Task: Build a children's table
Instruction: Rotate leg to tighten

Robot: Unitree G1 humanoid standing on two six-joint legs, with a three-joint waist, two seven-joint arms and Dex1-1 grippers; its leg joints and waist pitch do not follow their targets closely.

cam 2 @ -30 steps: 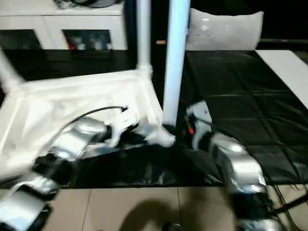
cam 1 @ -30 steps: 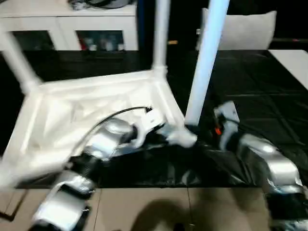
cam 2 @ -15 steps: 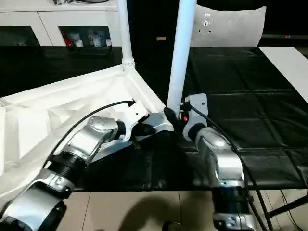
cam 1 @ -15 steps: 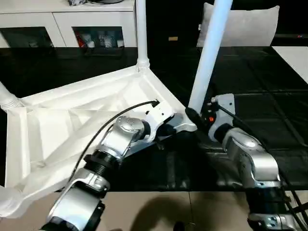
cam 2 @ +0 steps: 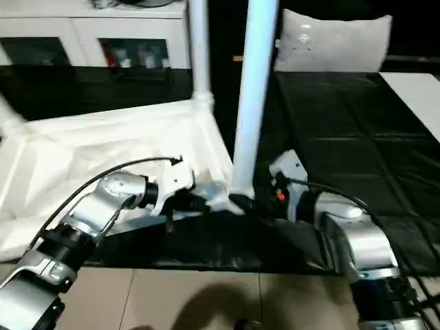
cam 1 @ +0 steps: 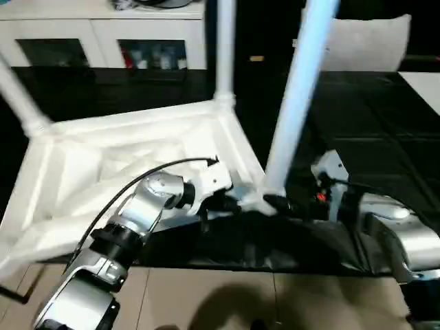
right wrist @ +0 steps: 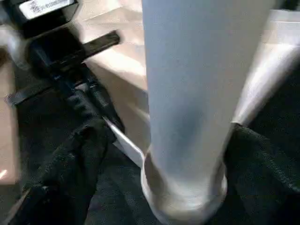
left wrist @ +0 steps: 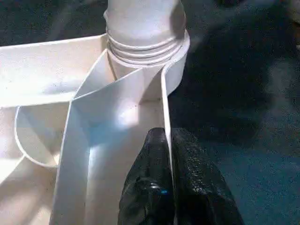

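Observation:
The white children's table top lies upside down on the black-covered work table, ribs facing up. Three legs stand up from its corners: a near-right leg, a far leg and a left leg. My left gripper is shut on the thin rim of the top, just short of the near-right corner socket. At that leg's base, my right gripper straddles the leg. One finger touches it and the other finger stands apart, so it is open.
A white cabinet runs along the back and a grey cushion sits at the back right. A white surface shows at the right edge. Beige floor tiles lie below the work table's front edge. A black cable loops over my left forearm.
The whole picture has shifted, so the camera moved. Both grippers stay at the same near-right corner, and my right wrist now sits a little farther back from the leg.

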